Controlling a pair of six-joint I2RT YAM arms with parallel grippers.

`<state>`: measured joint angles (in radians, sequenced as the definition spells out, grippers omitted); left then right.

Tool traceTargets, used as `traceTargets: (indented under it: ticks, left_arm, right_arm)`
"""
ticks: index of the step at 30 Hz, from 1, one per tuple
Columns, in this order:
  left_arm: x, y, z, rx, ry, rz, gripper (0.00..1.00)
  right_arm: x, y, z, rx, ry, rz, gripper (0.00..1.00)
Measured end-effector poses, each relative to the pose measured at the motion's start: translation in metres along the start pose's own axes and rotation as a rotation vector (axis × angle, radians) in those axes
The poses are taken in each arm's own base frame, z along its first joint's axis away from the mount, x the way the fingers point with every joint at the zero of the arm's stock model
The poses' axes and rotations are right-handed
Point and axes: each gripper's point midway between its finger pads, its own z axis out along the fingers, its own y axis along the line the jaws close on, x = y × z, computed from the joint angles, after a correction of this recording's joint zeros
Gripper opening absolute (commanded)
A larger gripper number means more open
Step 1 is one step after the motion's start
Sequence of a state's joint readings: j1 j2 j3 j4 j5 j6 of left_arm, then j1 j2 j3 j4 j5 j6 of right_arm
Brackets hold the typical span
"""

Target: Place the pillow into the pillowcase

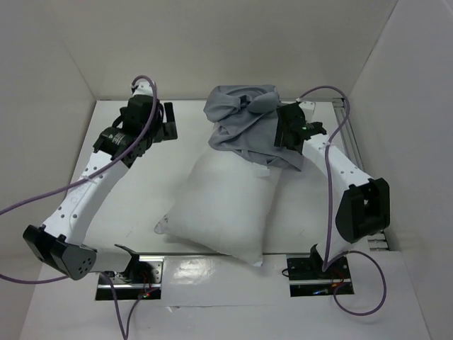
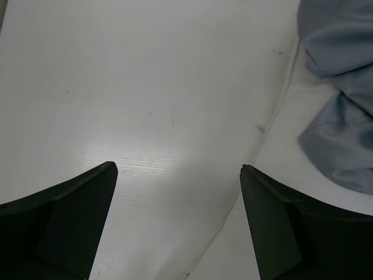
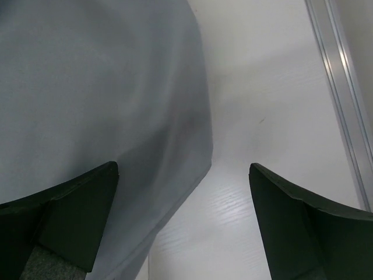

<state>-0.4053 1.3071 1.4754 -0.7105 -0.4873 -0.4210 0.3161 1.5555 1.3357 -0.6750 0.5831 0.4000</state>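
hovering: both spread, holding nothing | left gripper (image 2: 178, 169) over bare table (image 2: 145, 87), right gripper (image 3: 183, 169) at pillowcase (image 1: 244, 124) edge | pillowcase bunched against pillow (image 1: 219, 205) far end | risk: pinching both layers shuts its mouth; opening unseen

A: Around the white table (image 1: 141, 205)?
B: Plain white walls (image 1: 233, 42) behind and on both sides.
A: Along its right edge?
B: Metal rail (image 3: 338, 99). Bright glare (image 1: 205, 273) near its front edge.

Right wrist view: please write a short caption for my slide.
Open right gripper at the pillowcase edge, white table beyond.
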Motion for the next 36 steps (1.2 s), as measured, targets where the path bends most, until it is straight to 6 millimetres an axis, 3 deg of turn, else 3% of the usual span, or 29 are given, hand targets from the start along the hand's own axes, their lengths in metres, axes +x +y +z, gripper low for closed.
traceTargets:
  ticks: [4,10,17,23,28,31,36]
  left_arm:
    - [-0.016,-0.024,0.004,0.088,0.005,-0.007,1.0]
    - [-0.022,-0.061,0.022,0.198,0.057,0.0,1.0]
    - [-0.006,-0.091,0.045,0.284,0.153,0.04,1.0]
    - [-0.013,-0.127,0.071,0.37,0.187,0.038,1.0]
    - [-0.019,-0.158,0.105,0.436,0.208,0.01,1.0]
    - [-0.017,-0.169,0.137,0.44,0.222,-0.007,1.0]
    - [0.003,-0.182,0.185,0.462,0.28,-0.048,1.0]
  right_arm:
    - [0.009,0.006,0.007,-0.007,0.038,-0.017,1.0]
    - [0.009,0.014,-0.005,-0.093,0.048,-0.021,1.0]
    - [-0.005,0.01,-0.052,-0.236,-0.012,0.012,1.0]
    - [-0.013,0.017,-0.081,-0.363,-0.037,0.017,1.0]
    - [-0.018,0.042,-0.085,-0.446,-0.012,-0.002,1.0]
    - [-0.018,0.059,-0.086,-0.485,0.006,-0.016,1.0]
    - [-0.009,0.079,-0.093,-0.537,0.037,-0.038,1.0]
